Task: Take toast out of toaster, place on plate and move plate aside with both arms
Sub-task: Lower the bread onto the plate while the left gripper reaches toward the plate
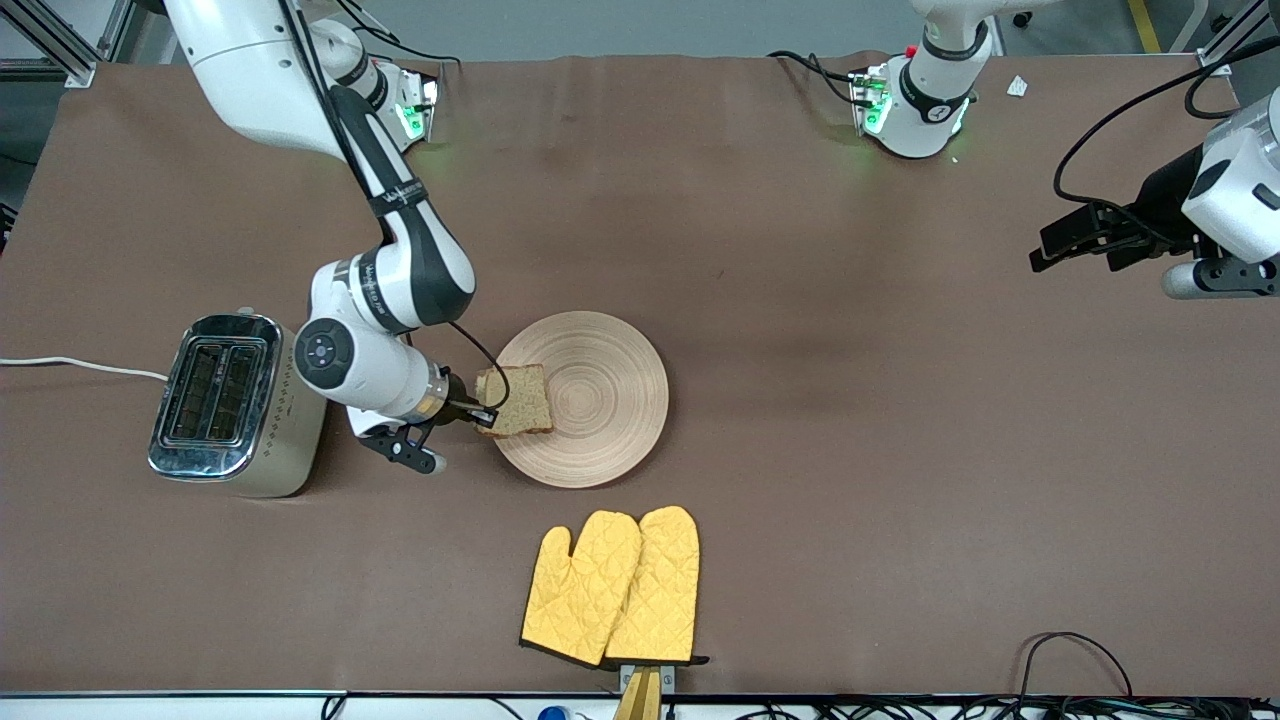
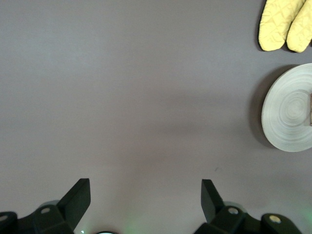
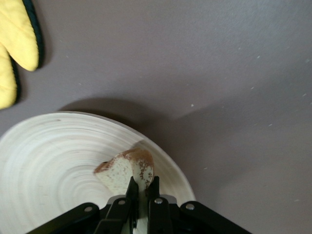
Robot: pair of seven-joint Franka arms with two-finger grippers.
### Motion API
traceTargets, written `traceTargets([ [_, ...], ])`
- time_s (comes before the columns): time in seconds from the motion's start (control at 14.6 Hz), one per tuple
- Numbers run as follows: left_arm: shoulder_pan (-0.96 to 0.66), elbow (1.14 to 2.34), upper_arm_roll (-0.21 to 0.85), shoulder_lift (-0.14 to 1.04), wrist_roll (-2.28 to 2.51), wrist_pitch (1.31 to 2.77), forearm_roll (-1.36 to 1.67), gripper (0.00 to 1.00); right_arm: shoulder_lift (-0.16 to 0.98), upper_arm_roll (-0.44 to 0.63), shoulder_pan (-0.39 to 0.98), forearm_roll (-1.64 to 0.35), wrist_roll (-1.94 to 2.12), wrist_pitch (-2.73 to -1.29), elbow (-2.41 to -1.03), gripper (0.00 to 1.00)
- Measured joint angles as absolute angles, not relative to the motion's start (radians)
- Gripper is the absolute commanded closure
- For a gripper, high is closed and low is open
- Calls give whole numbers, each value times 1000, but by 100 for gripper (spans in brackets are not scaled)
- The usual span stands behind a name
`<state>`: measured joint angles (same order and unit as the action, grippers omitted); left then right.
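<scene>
Over the plate (image 1: 600, 400) edge nearest the toaster (image 1: 235, 405), my right gripper (image 1: 484, 415) pinches the toast (image 1: 516, 400), my left gripper (image 2: 145, 200) waits wide open above bare table (image 1: 850, 450), mitts (image 1: 615, 588) near camera, arm lettering unreadable

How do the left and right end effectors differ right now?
The right end effector is shut on the toast, holding it over the plate; the left end effector is open and holds nothing. The right works beside the toaster; the left waits over bare table toward its own end. Both are black and two-fingered.
</scene>
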<state>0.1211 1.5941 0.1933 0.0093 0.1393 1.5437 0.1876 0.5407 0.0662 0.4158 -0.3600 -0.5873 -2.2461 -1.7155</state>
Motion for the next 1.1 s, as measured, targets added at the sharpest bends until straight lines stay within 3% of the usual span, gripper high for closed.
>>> traceTargets([
  [0.34,156,1594,193,57,135,1542,307,0,541,60,433,-376,-635,-2315,-1747,100],
  [0.62,152,1597,195,159,82,1544,441,0,541,60,466,-340,-635,-2380,-1812,100],
  [0.69,149,1597,197,195,65,1555,474,0,541,60,467,-328,-632,-2381,-1815,95],
  [0.82,142,1597,206,267,31,1609,528,0,541,63,464,-321,-616,-2380,-1815,52],
  [0.89,135,1597,208,299,13,1637,551,0,541,65,462,-313,-613,-2376,-1816,38],
  [0.96,125,1596,208,329,-9,1669,580,0,540,69,461,-300,-611,-2370,-1816,17],
  [1.03,111,1596,208,355,-24,1705,608,0,540,72,461,-277,-610,-2362,-1816,5],
  [1.1,93,1596,209,379,-35,1742,632,0,537,74,461,-243,-609,-2348,-1816,0],
])
